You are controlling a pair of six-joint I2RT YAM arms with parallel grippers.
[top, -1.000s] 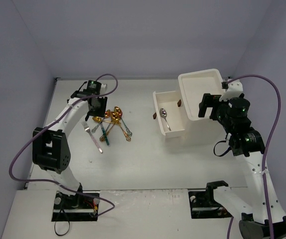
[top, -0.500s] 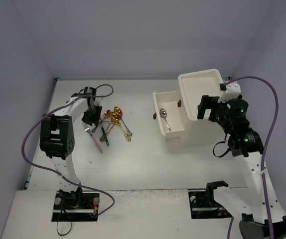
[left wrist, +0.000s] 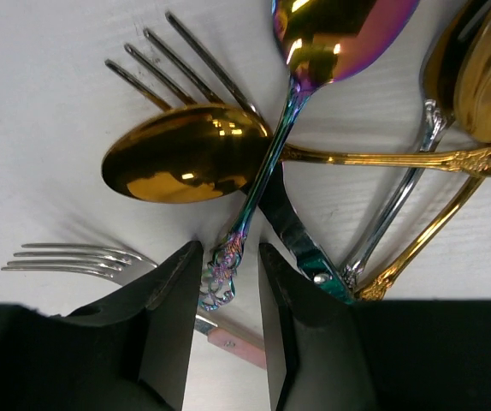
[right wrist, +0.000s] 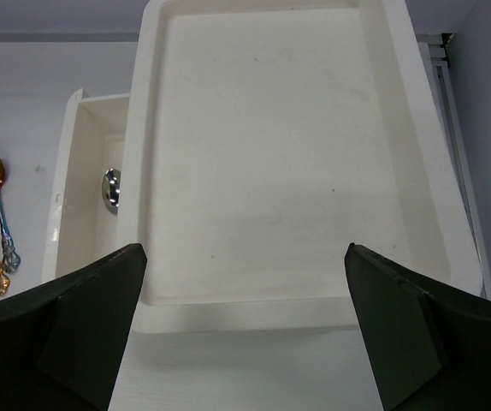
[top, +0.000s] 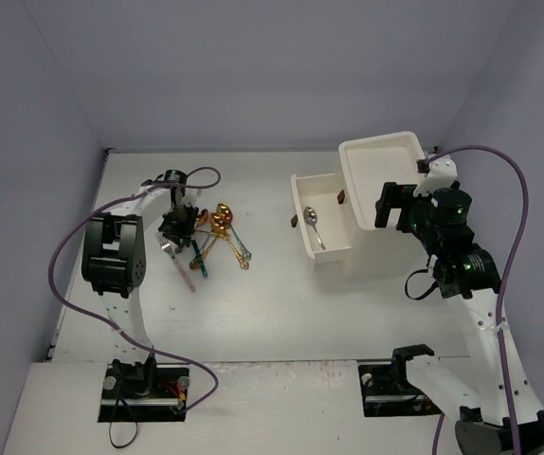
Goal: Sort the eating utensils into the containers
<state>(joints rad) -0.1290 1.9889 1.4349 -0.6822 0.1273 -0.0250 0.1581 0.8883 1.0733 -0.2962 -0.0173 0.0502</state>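
Note:
The eating utensils lie in a crossed pile on the left of the table: gold spoons, an iridescent spoon, teal-handled pieces. A silver fork with a pink handle lies beside them. My left gripper is low over the pile. In the left wrist view it is narrowly open, its fingers either side of the iridescent spoon's handle end, next to a gold spoon. My right gripper is wide open and empty above the white drawer unit. One silver spoon lies in the open drawer.
A dark fork lies under the gold spoon. A teal handle touches my right finger's side. The silver fork lies just left of the fingers. Purple-grey walls close in on the left, back and right.
My left gripper has moved from the far side of the pile toward me and down onto it, now straddling the iridescent spoon's handle. The right arm has not moved.

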